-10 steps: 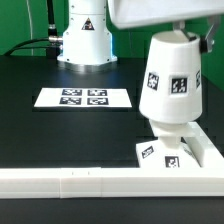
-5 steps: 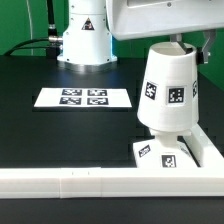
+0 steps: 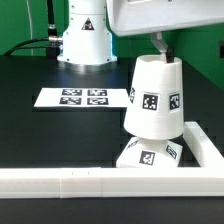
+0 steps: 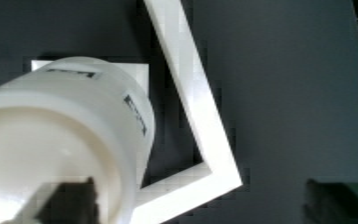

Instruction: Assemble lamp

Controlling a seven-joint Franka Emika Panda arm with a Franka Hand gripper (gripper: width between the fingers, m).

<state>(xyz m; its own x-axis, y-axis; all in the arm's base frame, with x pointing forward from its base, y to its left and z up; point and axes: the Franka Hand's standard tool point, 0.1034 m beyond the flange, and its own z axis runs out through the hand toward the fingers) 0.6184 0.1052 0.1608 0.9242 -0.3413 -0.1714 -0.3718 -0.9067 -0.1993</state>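
Wrist view: shade (image 4: 60,130) hides bulb; tool (image 3: 161,46) mostly cut off

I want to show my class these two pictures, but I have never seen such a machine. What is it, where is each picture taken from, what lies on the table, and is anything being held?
It is a robot arm building a lamp. One camera stands off the arm; the other rides on its wrist, looking down. The gripper is letting go of the white cone-shaped shade on the square base, which sits in the corner of a white rail. The bulb is hidden. Behind lies the flat marker board, a fixed reference sheet. The wrist view shows the shade from above, close up.
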